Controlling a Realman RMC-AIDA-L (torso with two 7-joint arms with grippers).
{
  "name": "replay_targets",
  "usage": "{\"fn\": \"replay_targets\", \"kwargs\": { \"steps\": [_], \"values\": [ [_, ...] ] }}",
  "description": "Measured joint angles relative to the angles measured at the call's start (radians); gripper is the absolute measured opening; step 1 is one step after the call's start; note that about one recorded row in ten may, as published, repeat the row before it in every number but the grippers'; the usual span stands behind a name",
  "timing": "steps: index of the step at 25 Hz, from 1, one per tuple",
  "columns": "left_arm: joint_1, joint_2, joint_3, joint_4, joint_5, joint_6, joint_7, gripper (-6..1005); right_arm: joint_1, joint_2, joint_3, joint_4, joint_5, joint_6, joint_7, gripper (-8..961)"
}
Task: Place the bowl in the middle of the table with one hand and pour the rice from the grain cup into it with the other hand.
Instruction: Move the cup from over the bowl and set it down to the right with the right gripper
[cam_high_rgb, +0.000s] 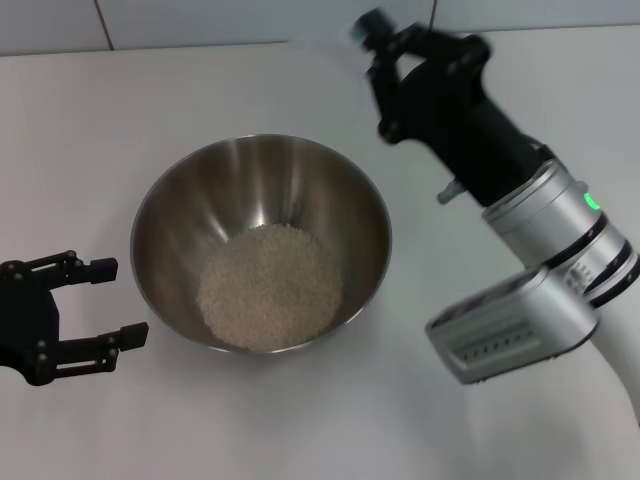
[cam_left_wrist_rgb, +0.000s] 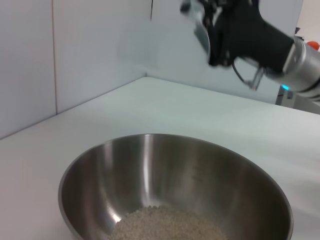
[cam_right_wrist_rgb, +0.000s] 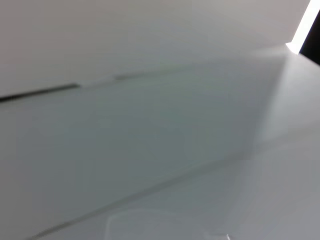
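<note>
Closest to the head camera sat the left gripper (cam_high_rgb: 125, 300), low beside the bowl's left flank, its jaws spread wide with nothing between them and their opening turned toward the bowl's wall, near it but not touching. Outward from those jaws lay the bowl (cam_high_rgb: 250, 180) itself, upright on the desk (cam_high_rgb: 300, 420), with the rice (cam_high_rgb: 270, 288) heaped as a pale mound across its bottom. None showed on the desk around it. Beyond the bowl's far right rim, raised well above it, hung the right gripper (cam_high_rgb: 385, 45). Its jaws seemed closed on a pale translucent thing that I took for the grain cup (cam_left_wrist_rgb: 199, 31), though blur hid whether the cup was upright or tipped and whether any grains remained in it. The right wrist view showed only bare surface and gave no help. Judged from how things lay, the pour looked finished, so what was left would be parking the cup. That turned on one relation: the cup stood off the bowl's far right side, not over its mouth, so the right arm could lower it to the desk on that side of the bowl without crossing the rim. The left arm, though nearer the bowl, had nothing to carry.
</note>
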Motion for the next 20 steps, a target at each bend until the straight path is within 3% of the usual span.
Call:
{"fn": "replay_targets", "kwargs": {
  "steps": [4,14,20],
  "values": [
    [-0.003,0.0,0.003,0.0,0.0,-0.002,0.0,812,-0.105,0.001,0.164,0.172,0.001,0.106,0.123,25],
    [-0.005,-0.002,0.005,-0.001,-0.006,0.001,0.025,812,-0.249,-0.004,0.263,0.381,0.113,0.348,0.35,26],
    [-0.003,-0.001,0.001,0.001,-0.002,0.003,0.025,812,-0.314,-0.004,0.321,0.486,0.179,0.506,0.36,26]
  ]
}}
